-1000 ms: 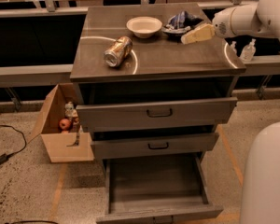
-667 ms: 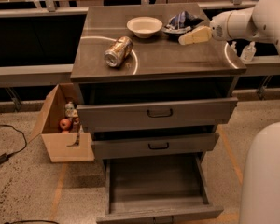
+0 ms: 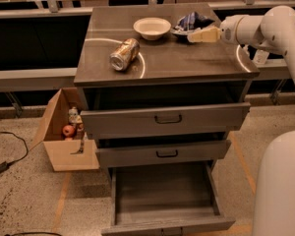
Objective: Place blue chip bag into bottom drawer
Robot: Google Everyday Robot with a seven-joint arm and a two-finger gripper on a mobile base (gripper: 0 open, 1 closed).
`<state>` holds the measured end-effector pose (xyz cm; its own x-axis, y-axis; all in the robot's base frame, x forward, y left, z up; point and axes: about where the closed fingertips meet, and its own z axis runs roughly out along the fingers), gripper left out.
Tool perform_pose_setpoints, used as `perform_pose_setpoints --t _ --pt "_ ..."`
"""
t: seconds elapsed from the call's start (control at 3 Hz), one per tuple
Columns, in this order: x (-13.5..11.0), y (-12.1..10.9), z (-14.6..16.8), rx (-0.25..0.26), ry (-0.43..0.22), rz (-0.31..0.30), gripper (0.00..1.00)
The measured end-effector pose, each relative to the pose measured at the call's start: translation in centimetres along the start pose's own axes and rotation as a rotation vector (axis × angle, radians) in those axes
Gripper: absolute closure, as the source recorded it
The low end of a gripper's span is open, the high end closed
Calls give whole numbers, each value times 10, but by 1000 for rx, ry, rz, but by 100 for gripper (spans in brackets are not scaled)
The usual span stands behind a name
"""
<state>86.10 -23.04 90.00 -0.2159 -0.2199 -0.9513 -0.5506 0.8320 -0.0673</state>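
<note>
Claw (image 3: 193, 36) lies just beside blue chip bag (image 3: 191, 19).

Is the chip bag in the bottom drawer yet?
No, the blue chip bag lies on the cabinet top, with the claw beside it.

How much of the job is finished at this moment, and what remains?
Done: the bottom drawer is pulled open. In hand: the gripper is at the blue chip bag, which lies on the cabinet top. Left: lifting the bag and lowering it into the drawer.
</note>
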Motion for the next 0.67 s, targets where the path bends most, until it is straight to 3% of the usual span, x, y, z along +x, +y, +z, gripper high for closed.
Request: perform_pose_setpoints --t 0.33,0.67 --pt "-4 -2 13 29 -39 22 0" --pt "-4 6 29 25 -49 37 0"
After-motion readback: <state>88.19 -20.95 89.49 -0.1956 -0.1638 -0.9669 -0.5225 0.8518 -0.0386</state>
